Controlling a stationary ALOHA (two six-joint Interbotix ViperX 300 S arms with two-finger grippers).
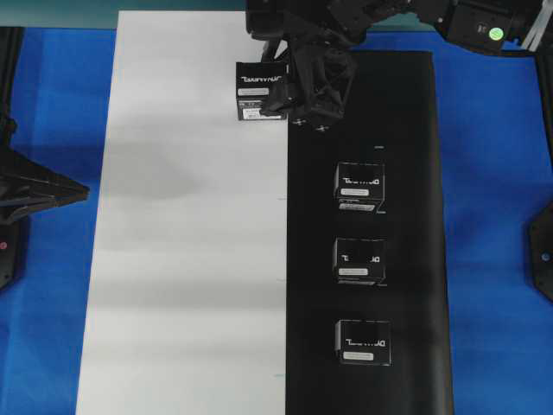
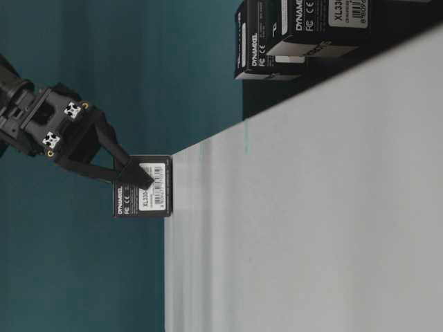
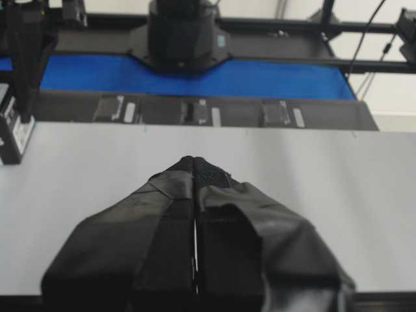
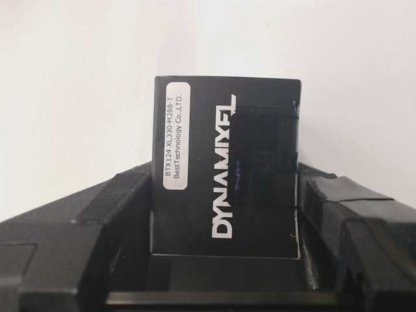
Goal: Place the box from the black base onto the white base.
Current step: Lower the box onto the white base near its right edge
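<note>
The box (image 1: 259, 86), a small black carton with white lettering, is at the far right part of the white base (image 1: 190, 216), beside the black base (image 1: 415, 130). My right gripper (image 1: 278, 86) is shut on it, one finger on each side. The right wrist view shows the box (image 4: 224, 130) between the right gripper (image 4: 224, 175) fingers over the white sheet (image 4: 78, 78). At table level the box (image 2: 149, 197) touches or nearly touches the white base (image 2: 311, 207). My left gripper (image 3: 195, 159) is shut and holds nothing, high over the blue table beside the white base (image 3: 292, 195).
Three more black boxes (image 1: 359, 186), (image 1: 359, 259), (image 1: 363, 340) stand in a column on the black base. Blue table (image 1: 492, 216) borders both sheets. Arm mounts stand at the left edge (image 1: 26, 190) and right edge (image 1: 543, 251).
</note>
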